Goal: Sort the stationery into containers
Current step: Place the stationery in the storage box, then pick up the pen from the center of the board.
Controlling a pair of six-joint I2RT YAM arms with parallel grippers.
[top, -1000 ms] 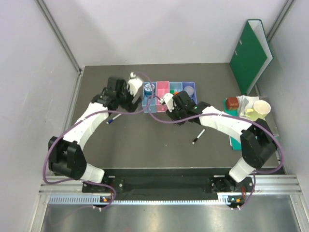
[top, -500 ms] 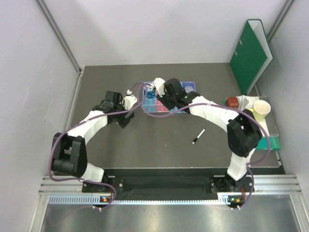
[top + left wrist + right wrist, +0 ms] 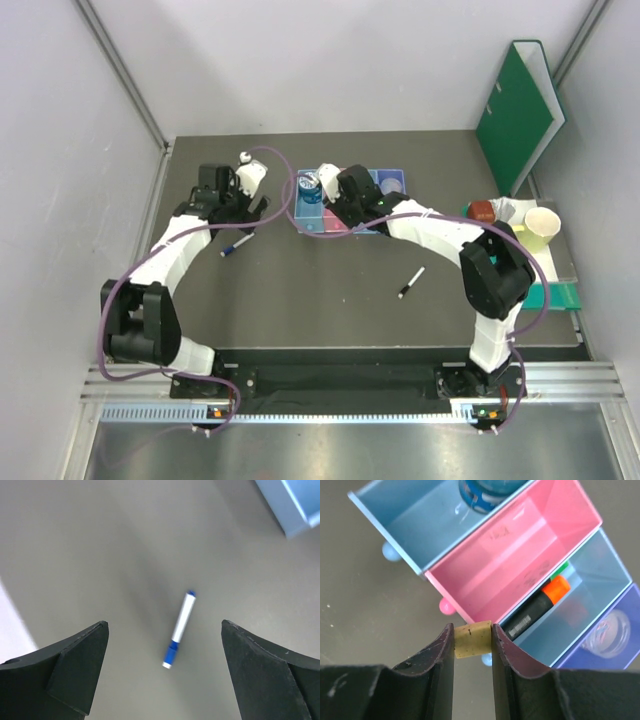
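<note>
The row of joined trays point(image 3: 404, 178) stands at the back middle. The blue tin point(image 3: 310, 186) is in the left light blue tray point(image 3: 415, 525). The pink tray point(image 3: 520, 555) holds nothing. Highlighters with an orange cap point(image 3: 556, 589) and a green cap point(image 3: 562, 569) lie in the second light blue tray. The grey-lilac pot point(image 3: 393, 185) is in the purple tray. My right gripper point(image 3: 473, 640) is shut on a small tan eraser point(image 3: 473, 638) over the pink tray's near edge. My left gripper point(image 3: 165, 675) is open above a blue-and-white pen point(image 3: 180, 630). A black pen point(image 3: 411, 282) lies right of centre.
A green ring binder point(image 3: 520, 100) leans at the back right. A cream paper cup point(image 3: 541, 222), a reddish-brown object point(image 3: 483, 212) and a teal flat tray point(image 3: 560, 295) sit along the right edge. White walls close in the left, back and right.
My left gripper has moved left, away from the trays, to above the blue-and-white pen. My right gripper has moved from in front of the trays back over their left part.
</note>
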